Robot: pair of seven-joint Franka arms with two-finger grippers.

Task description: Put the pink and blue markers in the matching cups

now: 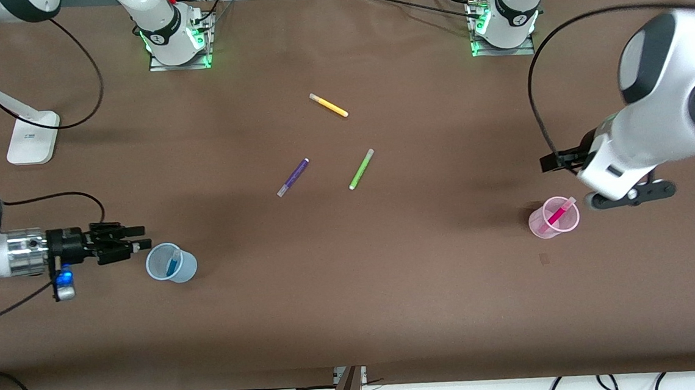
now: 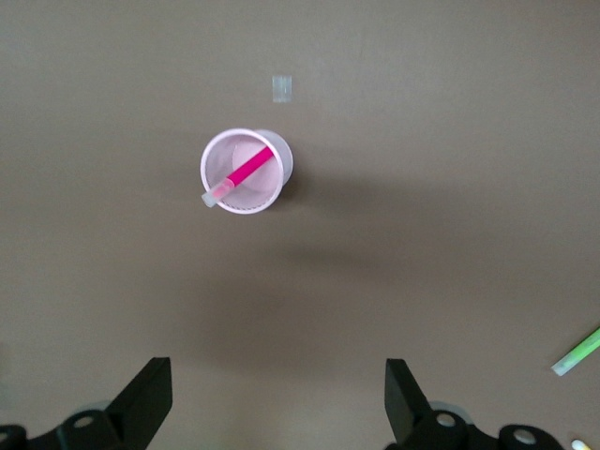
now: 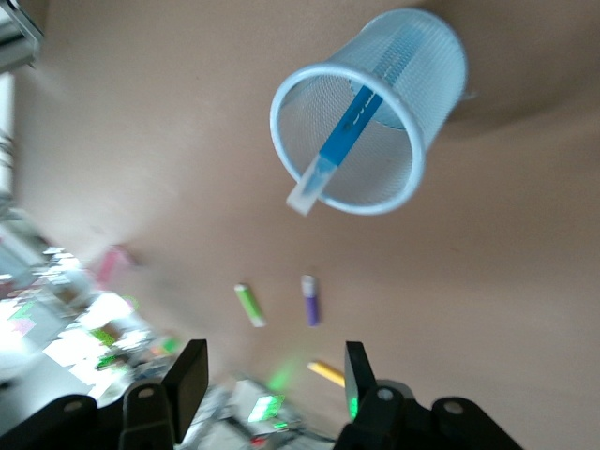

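Note:
The pale blue cup [image 1: 172,263] stands toward the right arm's end of the table with the blue marker [image 1: 173,264] leaning inside it. Both show in the right wrist view, the cup [image 3: 375,112] and the marker [image 3: 339,145]. My right gripper [image 1: 141,239] is open and empty, tilted down in the air near that cup, and its open jaws show in its own view [image 3: 272,366]. The pale pink cup [image 1: 554,217] stands toward the left arm's end with the pink marker [image 1: 557,215] leaning inside it. My left gripper [image 2: 278,375] is open and empty, up in the air beside the pink cup [image 2: 246,172] and its marker [image 2: 246,171].
A yellow pen [image 1: 329,106], a purple pen [image 1: 293,177] and a lime-green pen [image 1: 361,169] lie loose mid-table. A white box [image 1: 31,137] sits toward the right arm's end. A small tape mark [image 1: 544,259] is nearer to the front camera than the pink cup.

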